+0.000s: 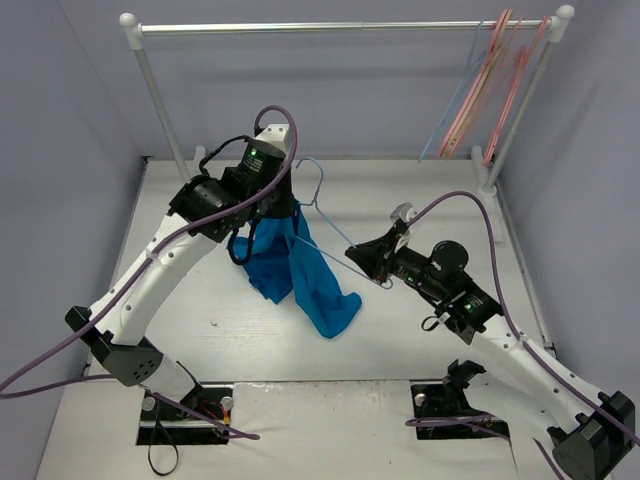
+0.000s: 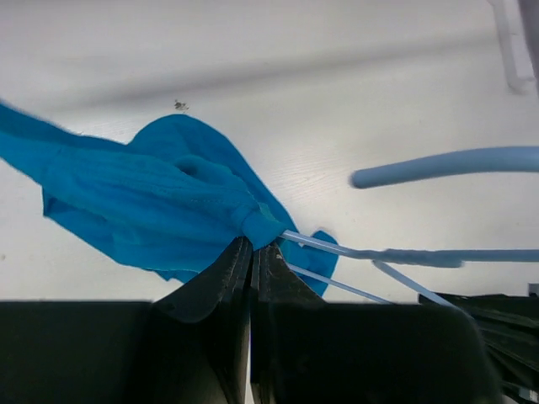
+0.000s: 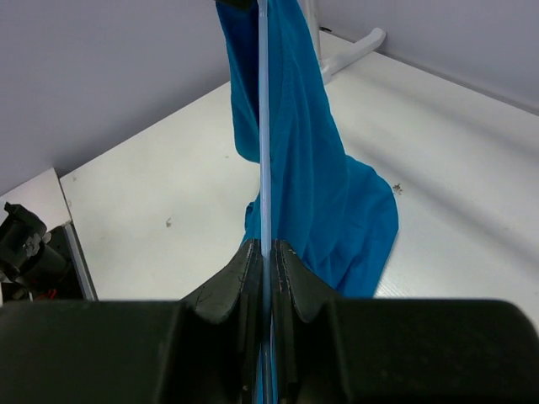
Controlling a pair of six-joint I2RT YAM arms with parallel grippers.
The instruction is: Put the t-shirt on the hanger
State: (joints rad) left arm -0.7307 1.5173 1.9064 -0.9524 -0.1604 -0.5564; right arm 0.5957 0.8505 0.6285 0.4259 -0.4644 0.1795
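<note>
Arched high over the desk (image 1: 200,340), the left end effector (image 2: 251,252) pinches the t-shirt (image 2: 152,202) tight. The right end effector (image 3: 265,252), reaching leftward, is clamped fully onto the hanger (image 3: 263,126) wire.

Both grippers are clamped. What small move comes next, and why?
Probably slide the left gripper, shut on the bunched t-shirt, a little along the hanger toward the right gripper, which pins the wire: the fabric sits gathered at one end.

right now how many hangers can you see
4 I can tell apart: the hanger over the table, with the t-shirt, plus a pale-blue one, a salmon one and a pink one bunched at the right end of the rail; more may hide there.
</note>
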